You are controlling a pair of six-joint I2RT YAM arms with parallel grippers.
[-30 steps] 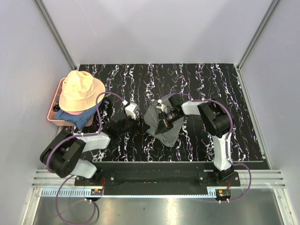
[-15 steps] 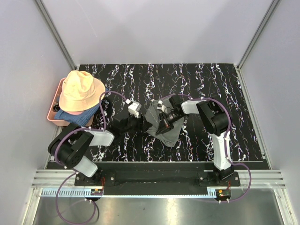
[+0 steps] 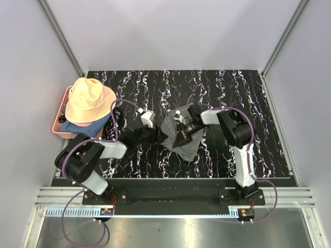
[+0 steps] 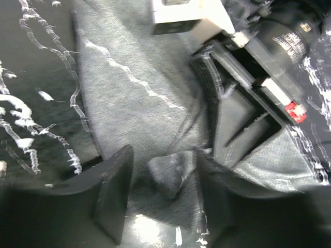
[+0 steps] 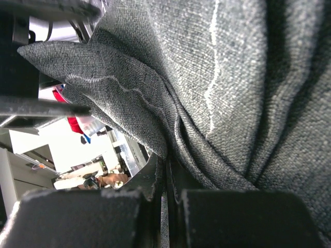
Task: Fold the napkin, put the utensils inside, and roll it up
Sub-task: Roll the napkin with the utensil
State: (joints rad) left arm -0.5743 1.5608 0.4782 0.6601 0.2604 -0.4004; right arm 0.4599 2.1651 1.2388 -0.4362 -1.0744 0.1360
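since a second ago the left arm has shifted slightly right at the napkin's left edge, and its jaws have narrowed. now the left gripper (image 4: 163,181) stands part open, straddling a raised corner of the napkin (image 4: 134,103) without yet pinching it. just beyond, the right gripper (image 5: 166,170) is closed on a bunched fold of the grey cloth, which lies mid-table, partly lifted. by my judgement the fold goes well if the left jaws close with the corner deep between them, clear of the right gripper close by, before either arm pulls. no utensils show in any view; the hat (image 3: 90,101) sits far left.
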